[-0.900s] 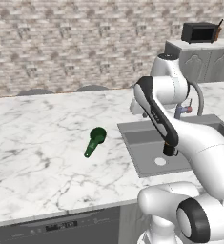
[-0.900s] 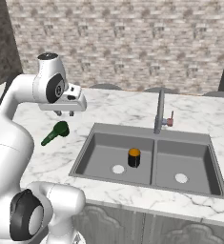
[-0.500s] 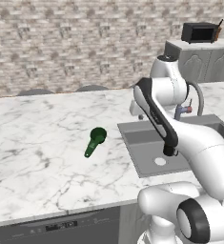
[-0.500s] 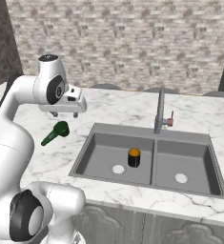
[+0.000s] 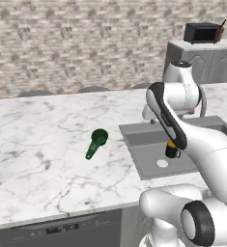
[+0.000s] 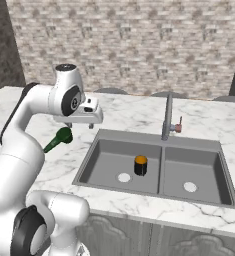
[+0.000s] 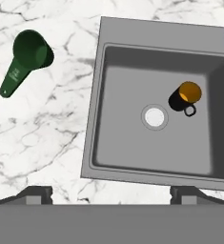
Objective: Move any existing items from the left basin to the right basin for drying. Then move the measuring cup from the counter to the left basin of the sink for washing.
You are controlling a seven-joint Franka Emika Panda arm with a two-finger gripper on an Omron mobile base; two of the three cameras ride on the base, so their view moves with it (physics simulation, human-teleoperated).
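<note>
A: Our claw (image 7: 111,193) is up high over the near edge of the left basin (image 7: 127,147), fingers wide apart, holding nothing. The orange cup (image 7: 185,96) sits in that basin, right of the drain.

B: Then we should go down straight over it and squeeze its round sides.

A: The green measuring cup (image 5: 96,143) waits on the counter (image 5: 37,159), left of the sink. Our right base view also shows the right basin (image 6: 194,172).

Mug (image 7: 186,97) in left basin (image 7: 123,138) (cup (image 7: 25,59) leftward)
</note>
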